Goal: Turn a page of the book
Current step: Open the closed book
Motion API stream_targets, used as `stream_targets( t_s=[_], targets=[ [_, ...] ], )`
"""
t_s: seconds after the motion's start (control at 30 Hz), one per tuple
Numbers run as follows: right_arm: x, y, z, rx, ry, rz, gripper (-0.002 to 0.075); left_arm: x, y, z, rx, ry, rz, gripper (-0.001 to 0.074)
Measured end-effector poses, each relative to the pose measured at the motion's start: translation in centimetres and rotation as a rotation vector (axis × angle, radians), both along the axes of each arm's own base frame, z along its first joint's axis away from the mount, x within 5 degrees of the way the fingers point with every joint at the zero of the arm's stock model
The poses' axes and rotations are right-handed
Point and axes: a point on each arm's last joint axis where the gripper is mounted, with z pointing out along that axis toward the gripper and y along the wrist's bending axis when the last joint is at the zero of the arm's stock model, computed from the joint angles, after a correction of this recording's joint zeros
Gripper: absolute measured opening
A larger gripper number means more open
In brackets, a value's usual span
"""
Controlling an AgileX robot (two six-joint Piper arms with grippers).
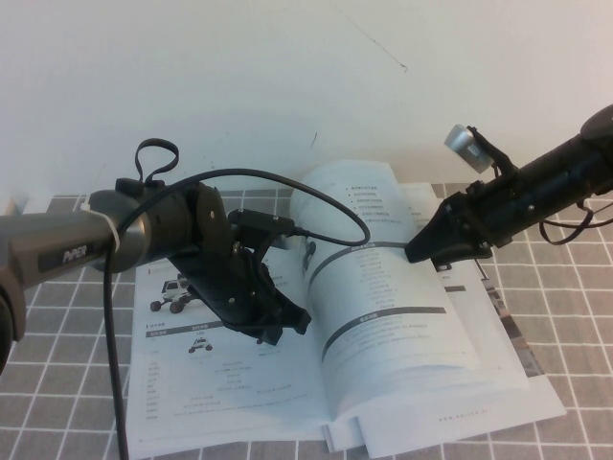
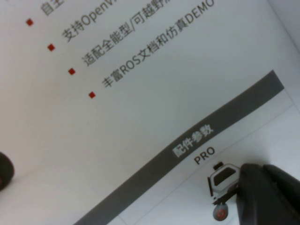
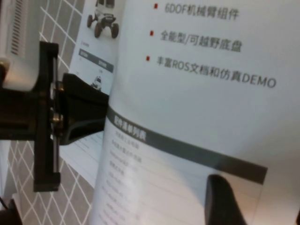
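Note:
The book point(image 1: 220, 383) lies open on the checked cloth, its left page showing wheeled-robot photos. One page point(image 1: 383, 307) with dark grey bars stands lifted and curved over the spine. My right gripper point(image 1: 419, 251) is open at this page's outer edge. In the right wrist view the page point(image 3: 197, 93) fills the frame, with one finger point(image 3: 225, 201) lying on its face. My left gripper point(image 1: 283, 329) hovers open just above the left page, close to the lifted sheet. In the left wrist view one of its fingers point(image 2: 267, 197) lies beside a small robot photo point(image 2: 224, 180).
Another booklet point(image 1: 508, 331) with pinkish-brown edges lies under the book on the right. A grey checked cloth point(image 1: 57, 383) covers the table. The white wall point(image 1: 287, 77) is behind. The left arm's cable point(image 1: 115, 364) hangs at the front left.

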Motion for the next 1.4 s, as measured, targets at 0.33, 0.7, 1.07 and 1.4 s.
stream_targets(
  t_s=[0.33, 0.7, 1.07, 1.4],
  targets=[
    [0.3, 0.5, 1.1, 0.1, -0.017, -0.038, 0.0323, 0.0, 0.0, 0.0, 0.001, -0.001, -0.001, -0.0004],
    [0.0, 2.2, 4.6, 0.226, -0.097, -0.042, 0.0323, 0.0, 0.0, 0.0, 0.002, -0.003, -0.001, -0.0004],
    [-1.4, 5.6, 6.6, 0.274, -0.133, 0.026, 0.0323, 0.2, 0.0, 0.2, 0.003, -0.006, -0.006, -0.0004],
    [-2.1, 5.9, 8.9, 0.287, -0.194, 0.049, 0.0323, 0.1, 0.8, 4.6, 0.074, -0.113, 0.012, -0.0004]
  ],
)
